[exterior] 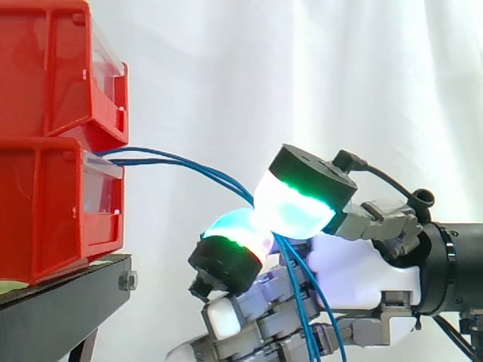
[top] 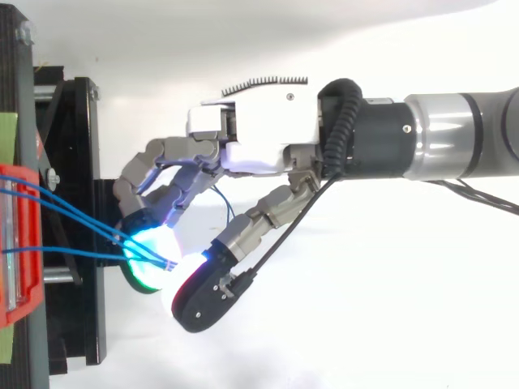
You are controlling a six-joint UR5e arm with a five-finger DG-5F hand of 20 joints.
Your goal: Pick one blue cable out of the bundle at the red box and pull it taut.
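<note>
Your hand (exterior: 355, 271) pinches the blue cables (exterior: 181, 162) between two glowing pads (exterior: 290, 207), near the red box (exterior: 45, 219). The cables come out of the box's front, bend down to the pads, then hang past the palm. The box sits on a black stand (exterior: 60, 302).

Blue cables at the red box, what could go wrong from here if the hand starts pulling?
One: several blue cables converge between the fingertips, so the hand may pull more than one. Two: their loose lengths hang down past the palm and curled fingers, where they could snag. Three: the red box sits near the edge of the black stand; a hard pull might drag it.
</note>
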